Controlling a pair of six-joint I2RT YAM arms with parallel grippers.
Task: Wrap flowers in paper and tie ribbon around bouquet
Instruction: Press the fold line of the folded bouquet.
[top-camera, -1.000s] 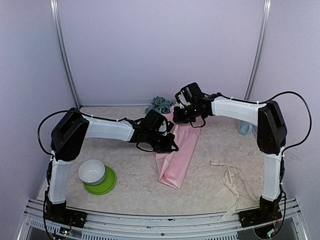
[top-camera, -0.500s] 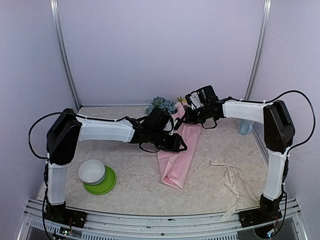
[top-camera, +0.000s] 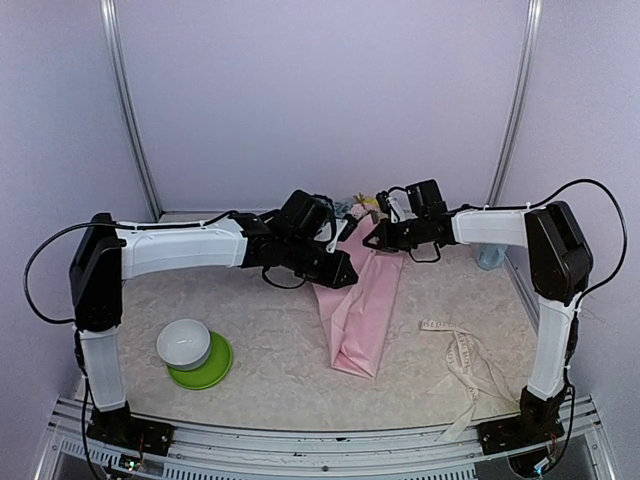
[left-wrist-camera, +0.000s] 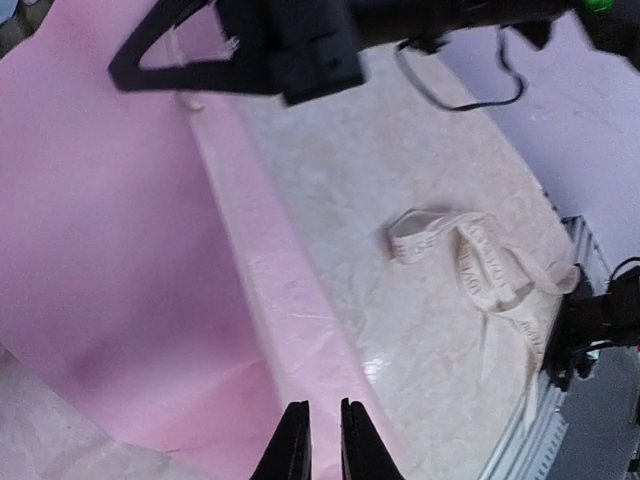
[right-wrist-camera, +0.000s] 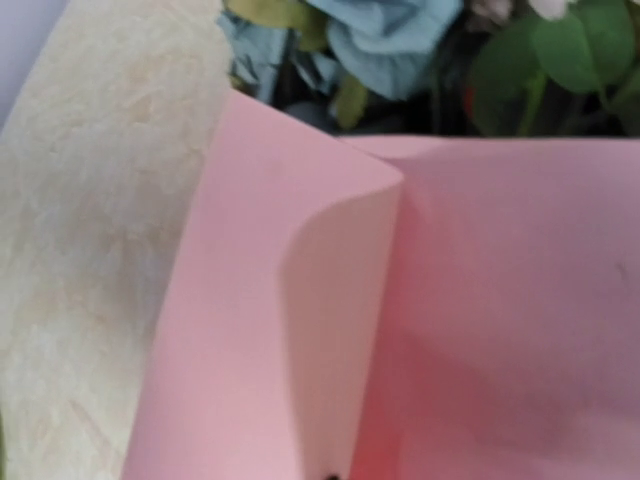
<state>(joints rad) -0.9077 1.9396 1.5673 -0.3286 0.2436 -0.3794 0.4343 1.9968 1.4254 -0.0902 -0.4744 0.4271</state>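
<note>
Only txt: small dark print on ribbon (left-wrist-camera: 412, 244), too blurry, illegible.

The flowers (right-wrist-camera: 385, 30) are blurred and cut off by the top edge in the right wrist view. Their stalks are hidden inside the paper (right-wrist-camera: 500, 300), which runs off the right and bottom edges. The left gripper (left-wrist-camera: 322, 445) is cut off by the bottom edge, and it cannot be told whether its near-closed fingers nip paper. The right gripper (top-camera: 375, 240) is closed, with its fingers almost out of its own view. From above, both cover most blooms. The ribbon (left-wrist-camera: 470, 260) has lettering too blurred to read. A pale blue thing (top-camera: 488, 256) is half hidden behind the right arm (top-camera: 545, 250).
</note>
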